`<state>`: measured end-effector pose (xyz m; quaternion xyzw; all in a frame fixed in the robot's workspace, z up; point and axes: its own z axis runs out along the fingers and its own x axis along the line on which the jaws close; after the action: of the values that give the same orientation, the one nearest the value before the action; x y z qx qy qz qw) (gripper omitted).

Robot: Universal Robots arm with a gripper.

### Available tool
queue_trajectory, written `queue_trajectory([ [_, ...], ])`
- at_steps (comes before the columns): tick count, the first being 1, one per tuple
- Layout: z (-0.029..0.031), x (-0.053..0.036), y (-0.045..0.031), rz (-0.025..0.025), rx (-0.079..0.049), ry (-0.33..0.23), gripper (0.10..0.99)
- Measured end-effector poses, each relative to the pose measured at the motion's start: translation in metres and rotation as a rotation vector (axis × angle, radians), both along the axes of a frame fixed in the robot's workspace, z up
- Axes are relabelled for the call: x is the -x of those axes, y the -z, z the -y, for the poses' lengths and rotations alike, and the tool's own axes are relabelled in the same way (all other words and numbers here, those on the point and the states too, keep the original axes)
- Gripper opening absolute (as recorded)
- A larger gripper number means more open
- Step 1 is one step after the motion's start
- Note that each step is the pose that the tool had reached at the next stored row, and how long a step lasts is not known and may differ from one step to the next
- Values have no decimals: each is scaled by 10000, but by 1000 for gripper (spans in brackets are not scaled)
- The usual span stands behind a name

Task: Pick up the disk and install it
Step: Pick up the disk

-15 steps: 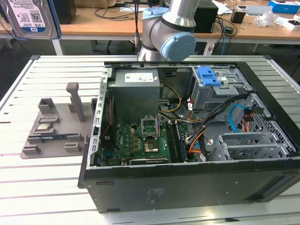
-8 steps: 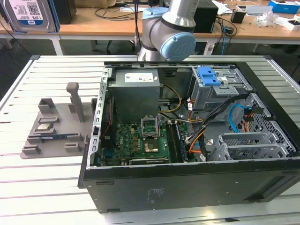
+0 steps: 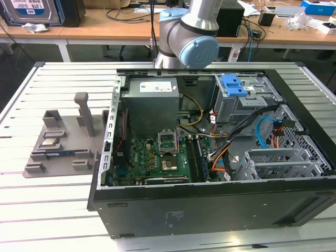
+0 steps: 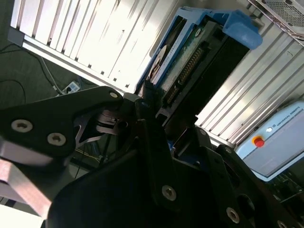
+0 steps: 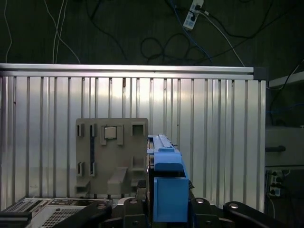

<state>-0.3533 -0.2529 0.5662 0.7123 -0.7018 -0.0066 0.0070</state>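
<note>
- The slatted aluminium bench carries everything; the floor past its edge holds loose cables and a power strip.
- An open computer case fills the bench's half toward the exterior view's right. Orange, blue and black wires cross its inside beside the metal drive cage, which has a blue clip on top.
- The arm rises behind the case's far wall.
- A grey fixture plate lies flat near the bench's edge at the exterior view's left, just beside the case.
- The gripper is clamped on the disk, with a black finger pressing each side of its blue bracket.
- The disk hangs edge-on above the bench, clear of the plate and the case, its connector row exposed.
- A small square chip sits in a pocket of the plate.
</note>
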Motion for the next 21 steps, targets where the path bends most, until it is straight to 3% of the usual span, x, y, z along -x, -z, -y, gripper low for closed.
queue_trajectory([
  [6,-1,0,-12,1,-1,0,365],
  [8,31,1,-12,1,-2,2,365],
  [11,139,0,-12,1,-1,0,365],
  [13,287,0,-12,1,5,0,365],
  [18,495,-8,-5,1,6,2,365],
  [21,618,-67,5,-7,5,2,365],
])
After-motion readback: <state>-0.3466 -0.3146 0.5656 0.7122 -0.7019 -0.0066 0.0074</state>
